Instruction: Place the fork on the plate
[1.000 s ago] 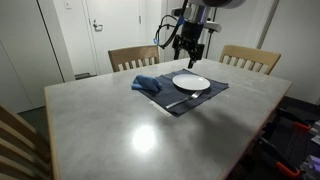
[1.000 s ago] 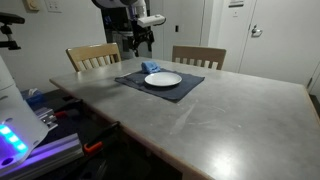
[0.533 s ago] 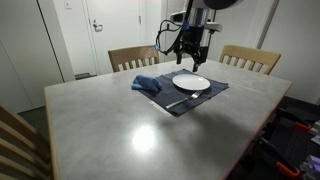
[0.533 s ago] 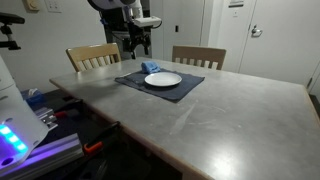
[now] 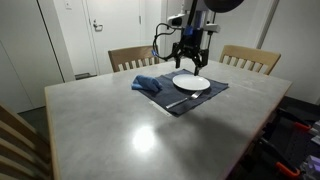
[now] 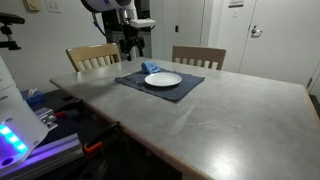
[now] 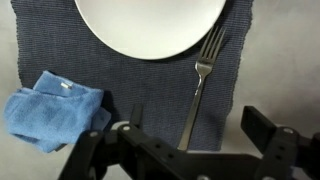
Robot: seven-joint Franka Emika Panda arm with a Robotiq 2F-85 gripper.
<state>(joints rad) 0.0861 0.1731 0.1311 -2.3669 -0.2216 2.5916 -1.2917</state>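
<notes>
Smooth, glossy white on the plate [image 7: 150, 25], ceramic by the look. Bright polished metal for the fork [image 7: 198, 85]. Dark placemat [image 7: 130, 85] in a coarse matt weave, blue cloth [image 7: 52, 108] soft and fuzzy. Grey table [image 5: 120, 130] smooth with a dull sheen, pale wood for the chairs [image 5: 133, 57].

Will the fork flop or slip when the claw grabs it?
The fork looks like shiny metal, so probably stiff, but maybe slippery. It lies flat on the placemat, thin and low, so it may be tricky to pinch.
</notes>
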